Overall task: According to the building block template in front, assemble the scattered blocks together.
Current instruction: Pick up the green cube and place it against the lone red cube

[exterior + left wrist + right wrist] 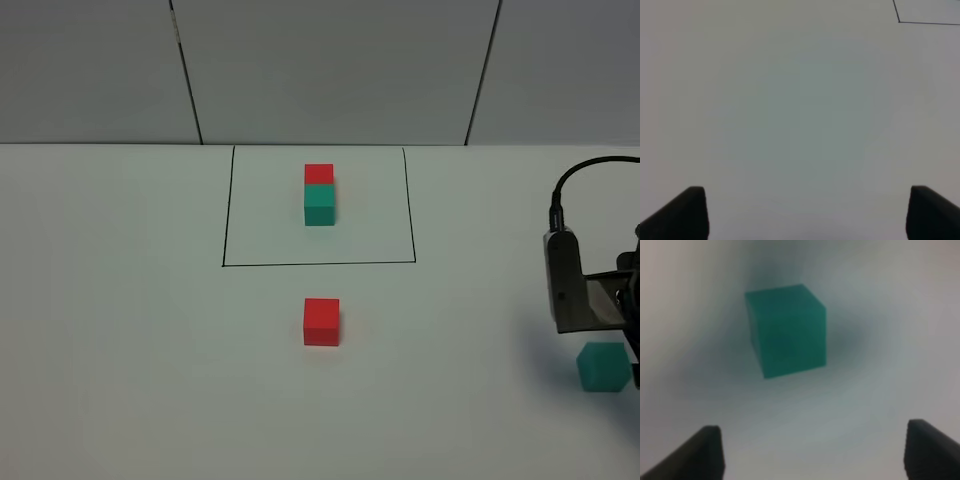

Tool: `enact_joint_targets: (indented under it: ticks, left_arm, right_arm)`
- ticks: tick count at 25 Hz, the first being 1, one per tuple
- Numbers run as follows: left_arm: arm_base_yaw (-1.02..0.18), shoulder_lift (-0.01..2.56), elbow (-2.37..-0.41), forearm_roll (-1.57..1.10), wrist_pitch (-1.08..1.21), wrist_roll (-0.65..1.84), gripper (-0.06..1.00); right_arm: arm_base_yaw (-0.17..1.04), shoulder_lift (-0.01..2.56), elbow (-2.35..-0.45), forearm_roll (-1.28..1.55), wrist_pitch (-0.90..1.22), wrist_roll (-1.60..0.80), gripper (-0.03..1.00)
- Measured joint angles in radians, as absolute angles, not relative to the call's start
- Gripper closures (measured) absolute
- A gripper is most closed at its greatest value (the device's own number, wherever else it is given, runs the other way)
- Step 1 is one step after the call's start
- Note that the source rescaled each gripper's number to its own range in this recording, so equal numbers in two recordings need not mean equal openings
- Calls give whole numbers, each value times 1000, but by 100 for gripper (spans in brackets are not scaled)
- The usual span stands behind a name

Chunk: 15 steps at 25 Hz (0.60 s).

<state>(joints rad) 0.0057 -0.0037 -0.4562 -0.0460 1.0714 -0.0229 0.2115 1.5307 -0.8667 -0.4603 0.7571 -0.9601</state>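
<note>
Desk [120, 350]: plain white and matte.
Wall [330, 70]: pale grey panels split by dark seams, rising at the desk's far edge.
Building block template [319, 195]: red cube touching a teal cube, inside the black rectangle [228, 200] drawn at the far middle.
Red block [321, 322]: alone, just outside the rectangle's near line.
Teal block [603, 367]: far right, well apart from the red one.
Right claw [815, 437]: wide, empty (the teal block sits just ahead of it, untouched).
Left claw [805, 200]: wide, over bare desk.
</note>
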Motion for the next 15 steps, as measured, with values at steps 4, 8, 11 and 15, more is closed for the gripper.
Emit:
enact_joint_targets:
  ticks: [4,8,11,15]
  left_arm:
    - [6,-4,-456,-46,1071,-23,7]
    - [6,-4,-456,-46,1071,-22,7]
    - [6,-4,-456,-46,1071,-22,7]
    - [6,-4,-456,-46,1071,-22,7]
  right_arm:
    - [212,1571,-867,-461,757,-960,-2]
    - [212,1603,-867,-461,756,-977,-3]
    - [208,1625,-867,-434,750,-1007,-3]
    - [174,1645,-867,-356,725,-1066,-3]
